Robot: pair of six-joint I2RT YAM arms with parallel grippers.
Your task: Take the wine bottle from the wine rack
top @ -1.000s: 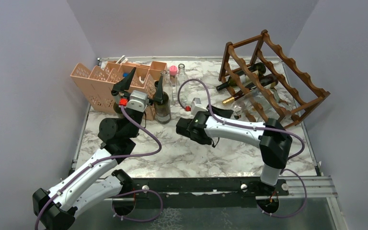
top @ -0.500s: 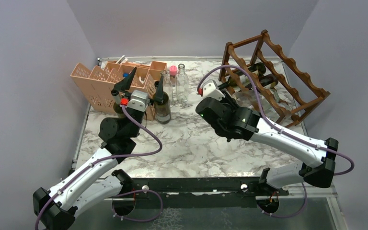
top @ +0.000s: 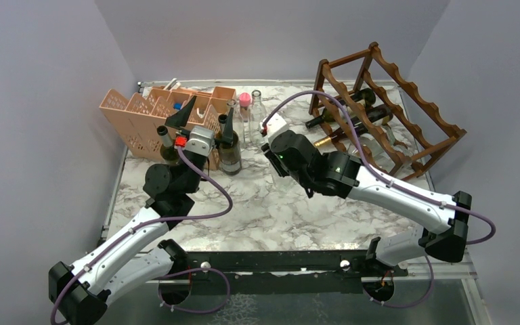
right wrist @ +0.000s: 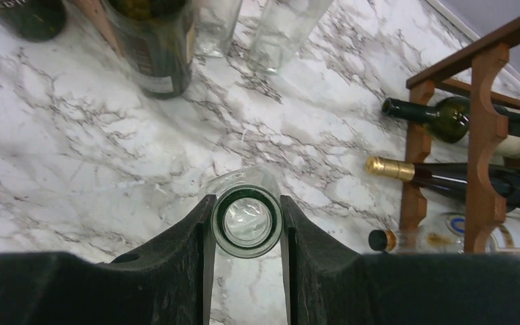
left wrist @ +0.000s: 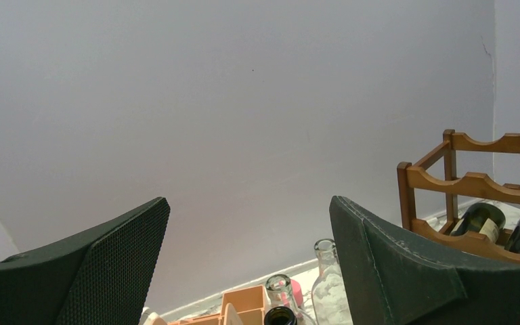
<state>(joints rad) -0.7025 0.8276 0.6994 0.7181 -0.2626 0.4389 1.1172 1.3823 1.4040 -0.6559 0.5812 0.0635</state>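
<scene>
The dark reddish-brown wine rack (top: 406, 115) stands at the back right and also shows in the right wrist view (right wrist: 486, 101) and the left wrist view (left wrist: 460, 183). A dark green bottle (right wrist: 447, 118), a gold-capped bottle (right wrist: 460, 177) and a clear black-capped bottle (right wrist: 440, 238) lie in it. My right gripper (right wrist: 246, 202) is shut on the neck of a clear glass bottle (right wrist: 246, 222), upright over the marble left of the rack. In the top view my right gripper (top: 273, 135) hides that bottle. My left gripper (top: 206, 118) is open, empty and points upward (left wrist: 247, 203).
A peach-pink lattice organiser (top: 149, 112) stands at the back left. A dark bottle (top: 229, 152), clear bottles (top: 257, 112) and a pink-capped one (top: 245, 101) stand beside it. Grey walls enclose the marble table (top: 271, 210) on three sides.
My right arm swung from low over the table's middle up towards the rack, then shifted left. My left arm has barely moved.
</scene>
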